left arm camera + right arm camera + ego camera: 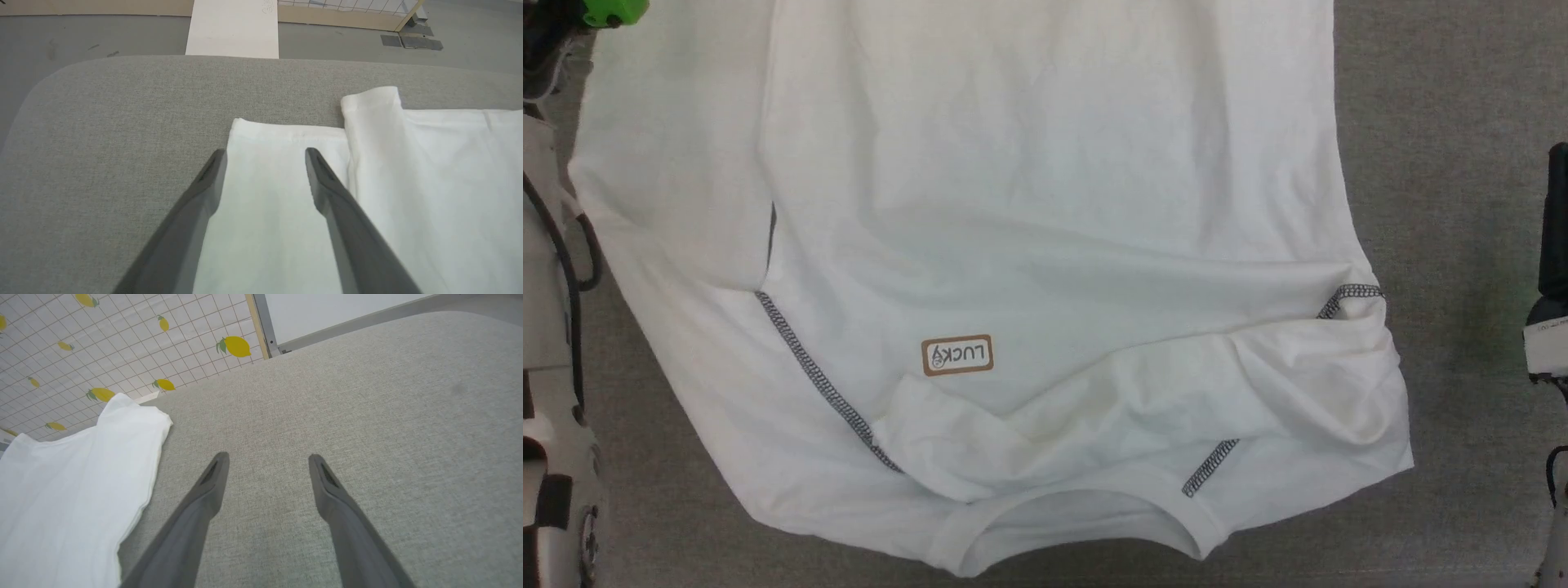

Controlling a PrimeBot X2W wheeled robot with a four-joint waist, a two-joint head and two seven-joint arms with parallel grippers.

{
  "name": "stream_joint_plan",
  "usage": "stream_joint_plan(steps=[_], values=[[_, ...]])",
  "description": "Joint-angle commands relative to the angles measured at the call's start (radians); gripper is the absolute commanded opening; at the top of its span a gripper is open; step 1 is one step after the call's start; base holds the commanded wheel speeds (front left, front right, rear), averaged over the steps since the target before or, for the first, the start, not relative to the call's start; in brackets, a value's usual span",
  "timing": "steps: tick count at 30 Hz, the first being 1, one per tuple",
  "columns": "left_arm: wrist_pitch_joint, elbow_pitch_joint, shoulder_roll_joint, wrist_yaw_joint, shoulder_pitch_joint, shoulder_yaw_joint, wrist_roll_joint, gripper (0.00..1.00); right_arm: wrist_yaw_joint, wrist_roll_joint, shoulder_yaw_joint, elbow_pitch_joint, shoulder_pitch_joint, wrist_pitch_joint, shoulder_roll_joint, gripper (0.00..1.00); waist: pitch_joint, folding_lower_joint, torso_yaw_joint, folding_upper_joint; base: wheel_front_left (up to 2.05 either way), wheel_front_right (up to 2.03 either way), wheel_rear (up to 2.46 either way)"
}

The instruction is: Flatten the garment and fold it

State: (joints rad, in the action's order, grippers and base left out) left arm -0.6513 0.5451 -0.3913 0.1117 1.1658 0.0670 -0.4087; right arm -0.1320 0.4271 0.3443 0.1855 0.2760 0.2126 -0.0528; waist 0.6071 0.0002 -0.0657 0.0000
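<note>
Garment (1054, 204) beneath wide-open left hand (265, 150)

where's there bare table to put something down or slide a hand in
Widest bare table lies right of the shirt, under the open right gripper. More lies left of and beyond the sleeve below the open left gripper. The middle is all shirt, bunched near the collar.
</note>
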Motion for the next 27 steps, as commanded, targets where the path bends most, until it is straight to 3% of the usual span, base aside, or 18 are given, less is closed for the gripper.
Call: stream_joint_plan(steps=[1,10,15,16,17,21,27], values=[[-0.015,0.005,-0.020,-0.008,0.022,0.005,0.009,1.00,0.001,0.008,-0.004,0.010,0.011,-0.006,0.002,1.00,0.070,-0.0002,-0.038,0.0000,0.00,0.00,0.00],[-0.057,0.045,-0.089,-0.041,0.048,0.040,0.075,1.00,0.001,0.033,-0.024,0.046,0.019,-0.008,0.002,1.00,0.137,-0.0002,-0.047,0.0000,0.00,0.00,0.00],[-0.134,0.093,-0.077,-0.047,0.029,0.028,0.032,1.00,0.001,0.040,-0.027,0.050,0.015,-0.014,0.002,1.00,0.150,-0.0002,-0.046,0.0000,0.00,0.00,0.00],[-0.153,0.098,-0.070,-0.046,0.026,0.021,0.015,0.33,0.001,0.040,-0.026,0.049,0.015,-0.015,0.003,1.00,0.150,-0.0002,-0.046,0.0000,0.00,0.00,0.00],[-0.171,0.102,-0.062,-0.043,0.023,0.015,-0.002,0.00,0.001,0.040,-0.025,0.048,0.015,-0.016,0.003,1.00,0.150,-0.0002,-0.045,0.0000,0.00,0.00,0.00],[-0.197,0.089,-0.042,-0.037,0.016,-0.009,-0.056,0.00,0.001,0.039,-0.015,0.042,0.015,-0.019,0.003,1.00,0.145,-0.0002,-0.039,0.0000,0.00,0.00,0.00],[-0.080,0.059,-0.011,-0.074,0.014,-0.094,-0.122,0.00,0.001,0.024,-0.007,0.026,0.016,-0.018,0.003,1.00,0.108,-0.0002,-0.019,0.0000,0.00,0.00,0.00]])
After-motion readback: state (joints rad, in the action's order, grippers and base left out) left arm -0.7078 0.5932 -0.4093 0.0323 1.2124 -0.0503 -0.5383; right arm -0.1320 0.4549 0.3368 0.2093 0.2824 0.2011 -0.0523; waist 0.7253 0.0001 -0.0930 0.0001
